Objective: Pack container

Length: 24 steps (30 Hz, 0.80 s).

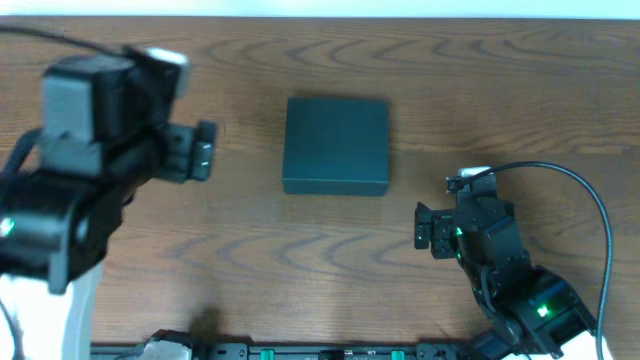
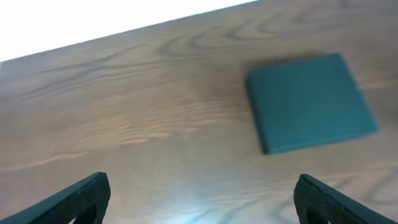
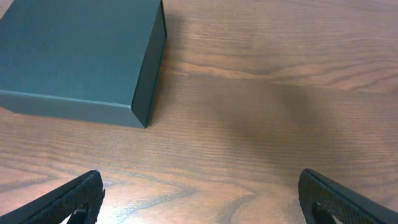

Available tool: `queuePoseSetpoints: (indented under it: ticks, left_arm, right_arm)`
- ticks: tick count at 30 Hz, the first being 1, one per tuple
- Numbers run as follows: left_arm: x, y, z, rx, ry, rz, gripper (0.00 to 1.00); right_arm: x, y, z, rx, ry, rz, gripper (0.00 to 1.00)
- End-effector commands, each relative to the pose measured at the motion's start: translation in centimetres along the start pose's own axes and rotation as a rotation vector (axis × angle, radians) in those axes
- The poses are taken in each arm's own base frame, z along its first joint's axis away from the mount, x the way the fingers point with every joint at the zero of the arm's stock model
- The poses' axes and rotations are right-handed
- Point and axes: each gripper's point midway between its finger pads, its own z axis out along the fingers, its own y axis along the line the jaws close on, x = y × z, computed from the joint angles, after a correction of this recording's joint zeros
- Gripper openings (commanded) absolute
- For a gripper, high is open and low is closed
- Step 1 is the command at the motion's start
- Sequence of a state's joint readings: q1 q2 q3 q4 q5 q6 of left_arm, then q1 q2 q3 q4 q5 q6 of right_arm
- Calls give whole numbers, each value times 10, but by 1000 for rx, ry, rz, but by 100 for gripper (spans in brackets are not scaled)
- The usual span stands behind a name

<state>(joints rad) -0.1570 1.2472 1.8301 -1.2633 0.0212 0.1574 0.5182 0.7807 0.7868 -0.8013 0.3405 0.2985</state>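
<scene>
Left fingers [image 2: 81, 199] and right fingers [image 3: 74, 199] spread; container [image 1: 336, 145] lies between, untouched.

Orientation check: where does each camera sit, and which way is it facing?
Overhead: above the table, facing straight down on the container; left end effector and right end effector show.
Left wrist: on the left arm, facing the container ahead; own fingertips show.
Right wrist: on the right arm, container upper left; own fingertips show.
Shared: the closed container.
</scene>
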Motion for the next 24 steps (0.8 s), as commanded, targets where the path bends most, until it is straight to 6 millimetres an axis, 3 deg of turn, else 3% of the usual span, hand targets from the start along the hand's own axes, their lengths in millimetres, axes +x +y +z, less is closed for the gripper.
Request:
queuePoseSetpoints:
  ticks: [1, 6, 11, 16, 24]
  left_arm:
    - [15, 20, -9, -75, -17, -35, 95]
    - [45, 30, -7, -120, -65, -72, 95]
    - [82, 24, -1, -130, -152, -103, 95]
    - [134, 16, 18, -123, -201, -235, 95]
    - [186, 8, 62, -101, -295, -348, 95]
  right_arm:
    - [-5, -3, -3, 12, -13, 1, 99]
    - [-5, -3, -3, 12, -14, 1, 99]
    - [-5, -3, -3, 12, -13, 1, 99]
    - [-5, -3, -3, 12, -13, 1, 99]
    - [-5, -3, -3, 12, -13, 1, 99]
